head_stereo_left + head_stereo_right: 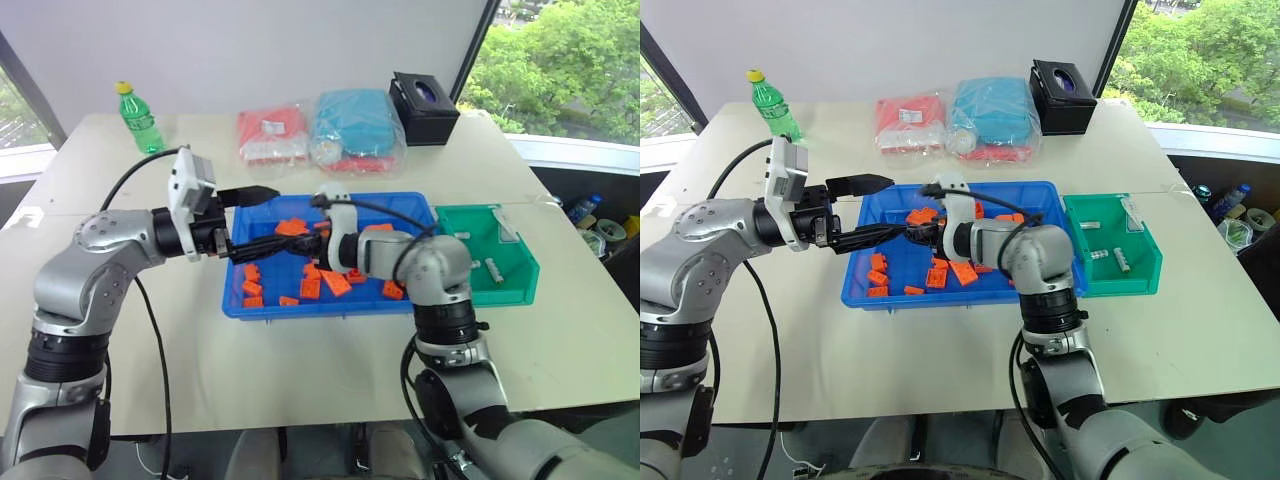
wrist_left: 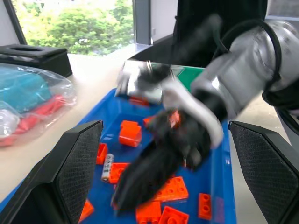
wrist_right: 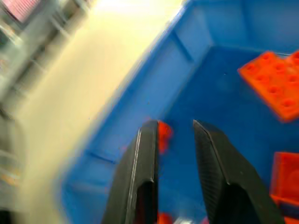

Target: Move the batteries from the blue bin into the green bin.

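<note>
Office or lab-type room, upper floor. Large beige table (image 1: 300, 360) standing beside tall windows (image 1: 560, 60), treetops showing outside. Plain grey wall panel running behind table's far edge. Green drink bottle (image 1: 140, 118), bagged cloths (image 1: 355, 130) and black tissue box (image 1: 424, 106) sitting along far edge.

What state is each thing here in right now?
Left gripper: open, empty, over the blue bin.
Right gripper: slightly open, empty, above the blocks in that bin.
Blue bin: holds orange blocks and at least one battery.
Green bin: holds several batteries.
Bottle: upright, capped.
</note>
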